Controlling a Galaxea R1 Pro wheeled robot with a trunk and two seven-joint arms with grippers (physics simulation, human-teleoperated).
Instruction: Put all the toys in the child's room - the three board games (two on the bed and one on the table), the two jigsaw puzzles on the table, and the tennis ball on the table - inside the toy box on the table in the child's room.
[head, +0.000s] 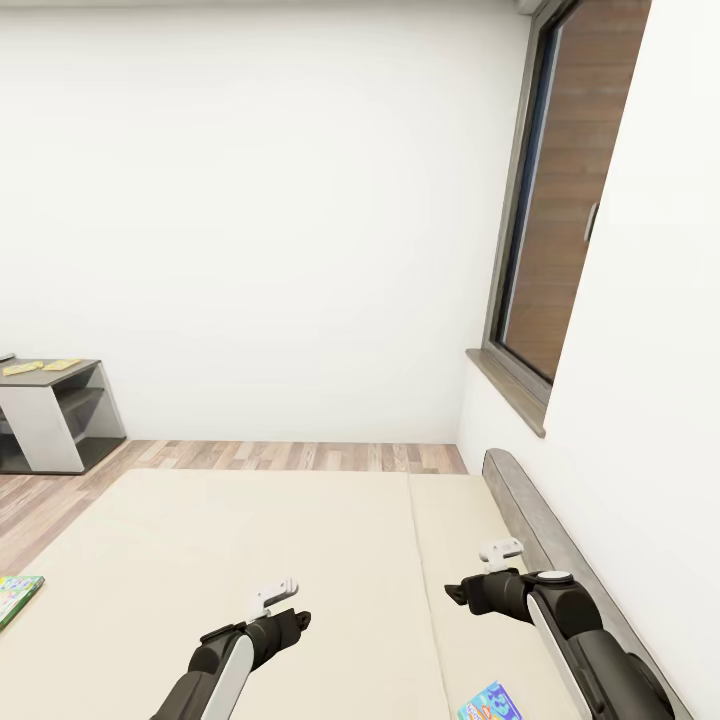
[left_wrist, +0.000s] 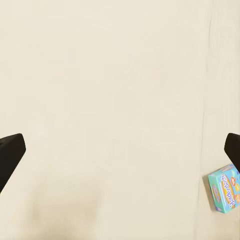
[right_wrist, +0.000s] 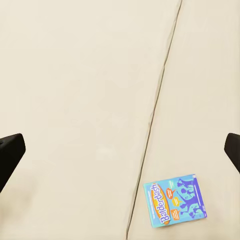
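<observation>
Balderdash box (right_wrist: 175, 201) lies flat on bed (right_wrist: 75, 100); head view adds green game (head: 15, 595).

white walls (head: 260, 200) | wood floor (head: 300, 456) | window (head: 560, 190) rt | grey shelf (head: 55, 415) lft

Both arms reach forward, left tool (head: 290, 615) and right tool (head: 458, 592) spread wide.

The blue game box (right_wrist: 175, 201) lying on the bed (right_wrist: 75, 100) is showing the word "Balderdash" in purple letters along one edge of its lid. The same word is showing sideways on that box (left_wrist: 224, 189) in the left wrist view. The smaller print in its orange bubbles is staying too small to read.
</observation>
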